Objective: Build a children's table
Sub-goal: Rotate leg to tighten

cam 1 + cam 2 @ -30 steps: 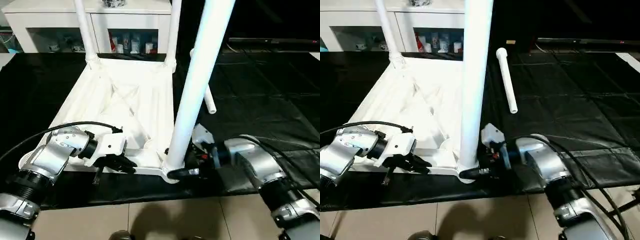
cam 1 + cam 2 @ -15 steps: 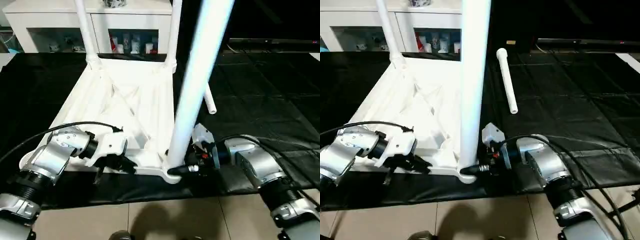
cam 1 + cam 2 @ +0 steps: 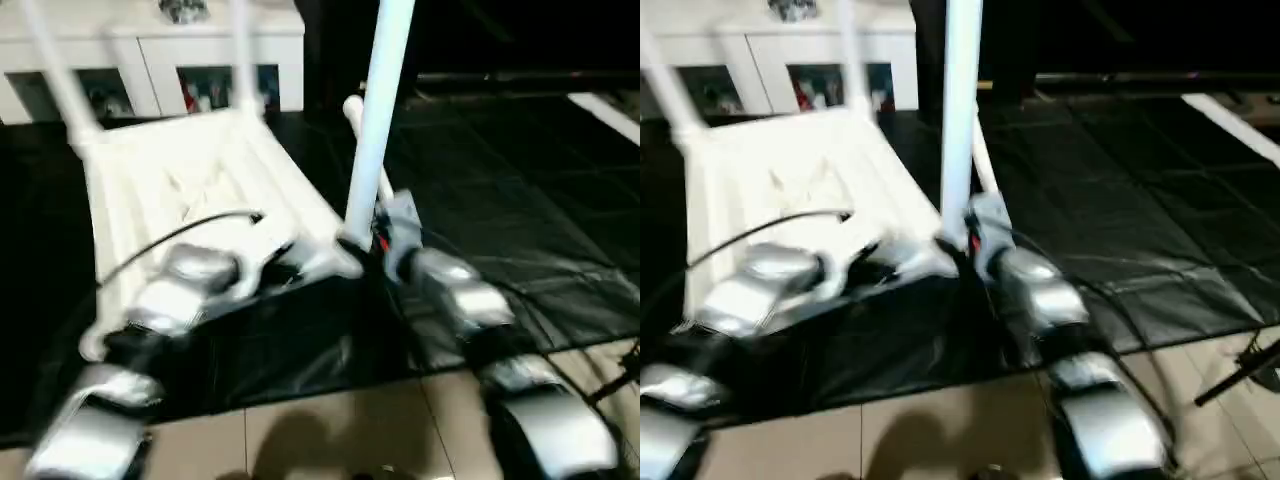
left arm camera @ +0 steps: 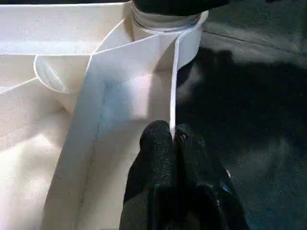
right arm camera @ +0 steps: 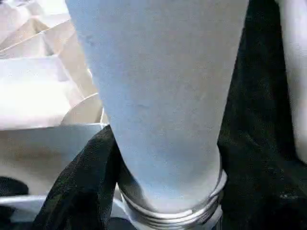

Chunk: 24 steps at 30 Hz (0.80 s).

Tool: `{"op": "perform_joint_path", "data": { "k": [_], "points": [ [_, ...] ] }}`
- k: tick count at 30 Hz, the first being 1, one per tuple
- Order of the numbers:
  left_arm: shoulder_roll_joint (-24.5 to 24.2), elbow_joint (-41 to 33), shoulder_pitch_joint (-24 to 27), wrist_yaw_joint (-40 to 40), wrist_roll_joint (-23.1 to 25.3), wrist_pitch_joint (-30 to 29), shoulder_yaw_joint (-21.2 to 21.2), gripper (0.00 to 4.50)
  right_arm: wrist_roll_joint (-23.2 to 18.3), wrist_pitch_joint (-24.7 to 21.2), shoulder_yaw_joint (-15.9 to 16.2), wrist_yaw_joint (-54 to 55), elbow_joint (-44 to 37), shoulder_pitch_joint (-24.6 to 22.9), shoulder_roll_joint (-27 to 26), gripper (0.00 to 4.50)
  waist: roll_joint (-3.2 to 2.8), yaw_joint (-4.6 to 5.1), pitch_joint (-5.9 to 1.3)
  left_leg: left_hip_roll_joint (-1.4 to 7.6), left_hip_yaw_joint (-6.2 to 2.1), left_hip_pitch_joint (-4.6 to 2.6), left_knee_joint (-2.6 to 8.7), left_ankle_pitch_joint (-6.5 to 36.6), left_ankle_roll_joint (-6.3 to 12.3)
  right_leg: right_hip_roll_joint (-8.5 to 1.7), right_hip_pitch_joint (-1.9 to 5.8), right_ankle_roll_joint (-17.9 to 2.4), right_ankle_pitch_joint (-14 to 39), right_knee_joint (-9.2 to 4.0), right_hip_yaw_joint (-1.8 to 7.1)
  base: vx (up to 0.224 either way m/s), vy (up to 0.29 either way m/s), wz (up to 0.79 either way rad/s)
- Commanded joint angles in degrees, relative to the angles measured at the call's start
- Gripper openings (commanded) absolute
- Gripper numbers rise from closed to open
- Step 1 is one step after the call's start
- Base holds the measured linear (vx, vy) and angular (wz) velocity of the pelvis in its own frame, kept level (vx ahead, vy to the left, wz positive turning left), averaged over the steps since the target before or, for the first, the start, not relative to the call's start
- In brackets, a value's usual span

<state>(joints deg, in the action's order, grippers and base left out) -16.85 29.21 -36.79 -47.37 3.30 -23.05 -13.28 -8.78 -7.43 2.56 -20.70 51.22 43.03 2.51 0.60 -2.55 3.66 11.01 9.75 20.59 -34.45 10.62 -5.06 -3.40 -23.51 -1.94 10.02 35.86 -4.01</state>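
Observation:
The white table top (image 3: 190, 170) lies upside down on a black mat, ribbed underside up. Two legs (image 3: 240, 50) stand upright in its far corners. A third leg (image 3: 378, 110) rises from the near right corner socket. My right gripper (image 3: 365, 250) is closed around this leg's base; in the right wrist view the leg (image 5: 158, 96) stands close, its threaded end low, one black finger (image 5: 72, 191) against it. My left gripper (image 4: 172, 134) is shut on the thin rim wall (image 4: 173, 86) of the top's near edge, just left of that corner.
A loose white leg (image 3: 982, 165) lies on the black mat (image 3: 500, 170) behind the upright one. A white cabinet (image 3: 150, 60) with glass doors stands at the back. Tiled floor (image 3: 330, 430) runs along the mat's near edge.
The head camera has swung, so the whole picture has shifted and smeared. My right gripper's jaws have narrowed around the leg's base. The left gripper keeps its hold on the rim.

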Motion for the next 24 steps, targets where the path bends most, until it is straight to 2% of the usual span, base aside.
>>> {"op": "perform_joint_path", "data": {
  "k": [1, 3, 4, 5, 7, 9, 10, 12, 13, 14, 17, 18, 19, 20, 21, 24],
  "points": [
    [1.92, -3.90, -3.51, 4.00, -0.49, 0.45, 2.01, 0.00, 2.66, -0.39, 3.49, -1.11, 2.88, -0.10, -3.74, 2.68, -0.19, -0.41, -5.29, 1.47, -0.42, 0.52, 3.12, 2.56, 3.69, -4.26, 4.07, -13.14, 2.67, -3.16, 2.96, 0.000, 0.000, 0.00],
    [1.75, -4.53, -3.19, 3.88, -0.33, 0.44, 1.62, 0.00, 2.68, 1.00, 2.94, -1.77, 3.81, 0.38, -3.80, 2.68, -0.24, -0.46, -5.56, 1.31, -0.31, 0.78, 2.70, -0.37, 6.05, -4.16, 4.10, -14.84, -4.07, -2.54, 2.86, 0.000, 0.000, 0.00],
    [1.32, -4.69, -3.01, 3.30, -0.29, 0.86, 1.39, 0.00, 2.03, 1.31, 2.26, -2.84, 3.62, 0.33, -3.51, 2.68, -0.34, -0.41, -5.40, 1.31, -0.29, 0.86, 2.71, -0.28, 7.00, -4.11, 4.03, -15.38, -5.18, -2.56, 2.83, 0.000, 0.000, 0.00],
    [1.22, -4.76, -2.94, 3.09, -0.31, 1.00, 1.32, 0.00, 1.86, 1.40, 2.08, -2.99, 3.62, 0.32, -3.44, 2.68, -0.33, -0.41, -5.29, 1.35, -0.26, 0.81, 2.77, 0.47, 7.19, -4.14, 4.01, -15.45, -4.44, -2.72, 2.78, 0.000, 0.000, 0.00],
    [0.62, -5.29, -2.47, 1.77, -0.58, 1.50, 0.95, 0.00, 0.89, 2.02, 1.06, -3.93, 3.54, 0.30, -2.99, 3.37, -0.43, -0.41, -5.07, 1.52, -0.25, 0.56, 2.94, 3.18, 6.57, -4.29, 3.96, -15.28, -0.26, -3.19, 2.75, 0.000, 0.000, 0.00],
    [-0.46, -5.64, -1.82, -0.11, -0.92, 2.53, 0.59, 0.00, 0.11, 2.15, 0.53, -6.00, 2.30, -0.29, -1.79, 3.40, -0.51, -0.43, -4.92, 1.62, -0.32, 0.45, 3.10, 5.42, 5.26, -4.32, 3.96, -14.52, 3.60, -3.55, 2.77, 0.000, 0.000, 0.00],
    [-0.96, -5.72, -1.57, -0.91, -1.02, 2.96, 0.43, 0.00, -0.12, 2.18, 0.44, -6.88, 1.60, -0.64, -1.23, 3.50, -0.46, -0.36, -4.85, 1.65, -0.29, 0.47, 3.14, 5.75, 5.17, -4.28, 3.96, -14.34, 3.97, -3.62, 2.81, 0.000, 0.000, 0.00],
    [-2.61, -5.89, -0.66, -3.40, -1.31, 5.01, -0.03, 0.00, -1.16, 0.82, 0.58, -10.54, -2.10, -2.31, 0.59, 3.78, -0.55, -0.41, -4.89, 1.71, -0.35, 0.45, 3.19, 5.76, 4.90, -4.30, 4.01, -14.16, 3.58, -3.50, 2.88, 0.000, 0.000, 0.00],
    [-2.66, -5.89, -0.63, -3.45, -1.31, 5.03, -0.03, 0.00, -1.19, 0.76, 0.59, -10.67, -2.23, -2.37, 0.65, 3.78, -0.50, -0.38, -4.82, 1.66, -0.37, 0.46, 3.23, 5.80, 4.94, -4.22, 4.05, -14.10, 3.55, -3.56, 2.86, 0.000, 0.000, 0.00],
    [-3.92, -5.82, 0.00, -4.98, -1.43, 5.73, -0.11, 0.00, -2.74, -1.48, 0.70, -14.52, -6.34, -4.20, 2.22, 3.88, -0.52, -0.70, -4.93, 1.75, -0.39, 0.44, 3.14, 5.11, 5.41, -4.29, 4.22, -13.99, 1.95, -3.32, 2.94, 0.000, 0.000, 0.00],
    [-4.99, -5.34, 0.44, -6.30, -1.50, 6.86, -0.14, 0.00, -3.70, -2.98, 0.95, -17.34, -9.81, -5.81, 3.89, 4.12, -0.46, -0.87, -4.85, 1.76, -0.36, 0.39, 3.21, 5.29, 5.66, -4.23, 4.02, -14.07, 2.28, -3.50, 2.86, 0.000, 0.000, 0.00],
    [-6.58, -3.76, 0.93, -7.97, -1.71, 9.10, 0.22, 0.00, -3.88, -2.75, 1.64, -21.23, -15.10, -8.80, 7.58, 4.20, -0.51, -0.94, -4.83, 1.74, -0.36, 0.34, 3.23, 5.49, 5.33, -4.20, 4.02, -13.81, 3.07, -3.62, 2.86, 0.000, 0.000, 0.00],
    [-6.58, -3.76, 0.93, -7.97, -1.71, 9.10, 0.22, 0.00, -3.88, -2.75, 1.64, -21.23, -15.10, -8.80, 7.58, 4.25, -0.41, -1.15, -4.80, 1.66, -0.32, 0.41, 3.14, 5.45, 5.36, -4.16, 4.09, -13.38, 3.14, -3.70, 2.88, 0.000, 0.000, 0.00],
    [-7.85, -2.74, 1.38, -9.76, -1.78, 12.11, 0.18, 0.00, -3.37, -1.11, 1.89, -24.45, -18.68, -11.06, 10.27, 4.41, -0.52, -1.35, -4.92, 1.66, -0.37, 0.42, 3.13, 5.48, 5.32, -4.17, 4.09, -12.93, 2.76, -3.63, 2.90, 0.000, 0.000, 0.00],
    [-8.07, -2.67, 1.49, -10.14, -1.88, 12.33, 0.21, 0.00, -3.27, -0.94, 2.02, -25.25, -19.40, -11.54, 10.93, 4.47, -0.46, -1.31, -4.90, 1.68, -0.35, 0.40, 3.17, 5.66, 5.23, -4.12, 4.06, -12.87, 2.89, -3.60, 2.91, 0.000, 0.000, 0.00],
    [-10.27, -3.39, 2.93, -13.25, -1.52, 15.74, -0.86, 0.00, -6.14, -5.19, 1.40, -30.51, -25.44, -14.84, 14.86, 4.47, -0.51, -1.38, -4.63, 1.70, -0.42, 0.32, 3.32, 7.69, 4.75, -4.16, 4.10, -12.07, 6.46, -4.06, 2.93, 0.000, 0.000, 0.00]
  ]
}}
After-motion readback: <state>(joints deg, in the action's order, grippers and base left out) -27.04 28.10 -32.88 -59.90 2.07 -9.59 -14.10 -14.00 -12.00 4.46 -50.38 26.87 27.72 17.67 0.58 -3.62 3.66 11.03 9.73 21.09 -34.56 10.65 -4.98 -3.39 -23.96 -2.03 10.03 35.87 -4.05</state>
